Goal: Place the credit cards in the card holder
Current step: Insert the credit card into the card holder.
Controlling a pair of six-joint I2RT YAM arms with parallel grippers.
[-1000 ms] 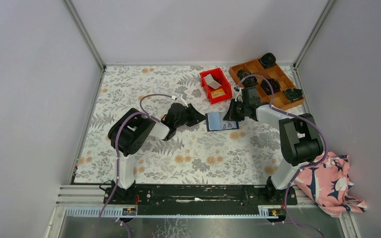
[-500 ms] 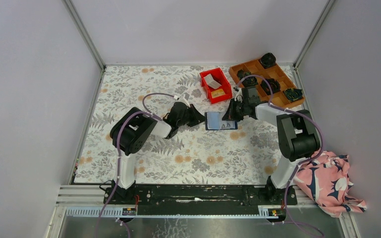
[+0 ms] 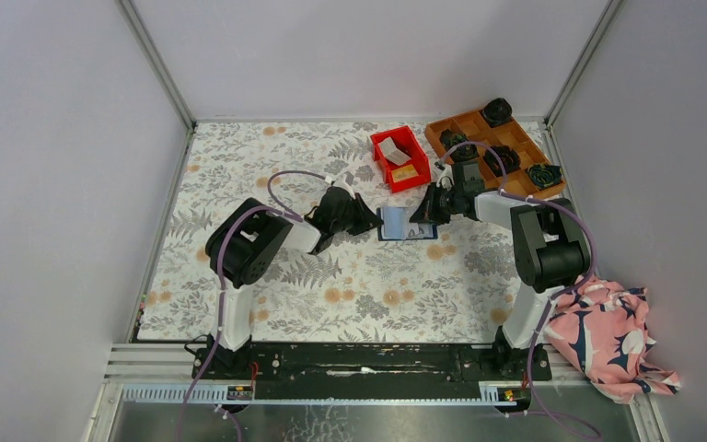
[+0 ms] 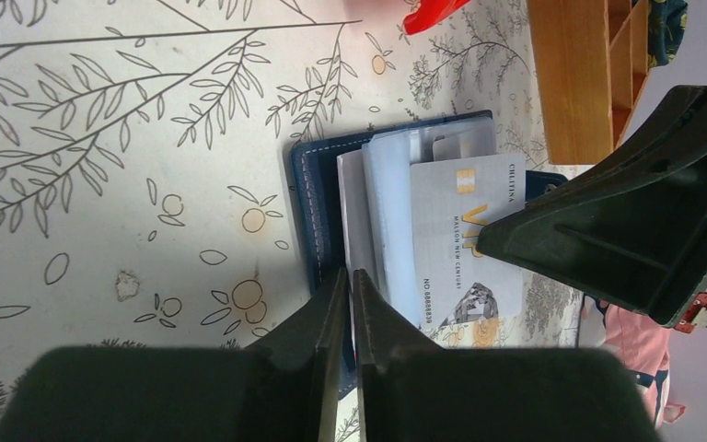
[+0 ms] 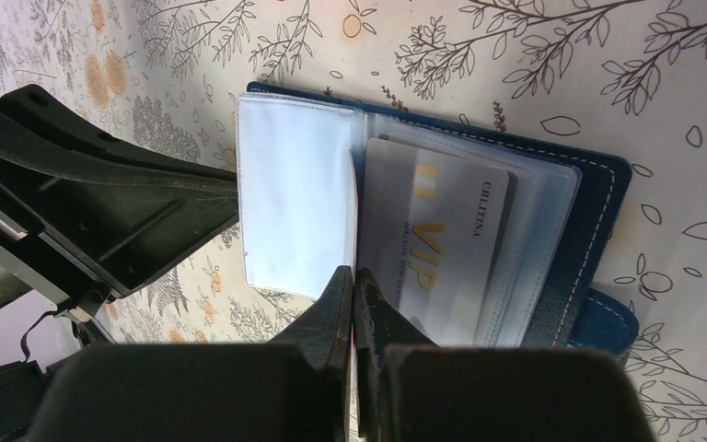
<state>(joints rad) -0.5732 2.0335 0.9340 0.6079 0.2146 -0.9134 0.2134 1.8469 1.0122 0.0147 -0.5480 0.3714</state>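
The navy card holder (image 3: 393, 223) lies open on the floral mat between both grippers. It shows in the left wrist view (image 4: 311, 207) and the right wrist view (image 5: 578, 241). A pale "VIP" credit card (image 5: 444, 241) sits in one of its clear pockets, also seen in the left wrist view (image 4: 460, 241). My left gripper (image 4: 350, 274) is shut on the holder's near edge. My right gripper (image 5: 354, 273) is shut on a thin pale inner sleeve (image 5: 295, 204) standing edge-on beside the card. An orange-tan card (image 3: 405, 172) and a white one (image 3: 393, 154) lie in the red bin (image 3: 415, 143).
A wooden grid tray (image 3: 472, 122) with several dark fabric rolls stands at the back right, close behind my right arm. A pink patterned cloth (image 3: 612, 336) lies off the mat at the front right. Grey walls enclose the mat on three sides.
Both grippers and the card holder have stayed in about the same place. The right arm's elbow has drawn in closer.
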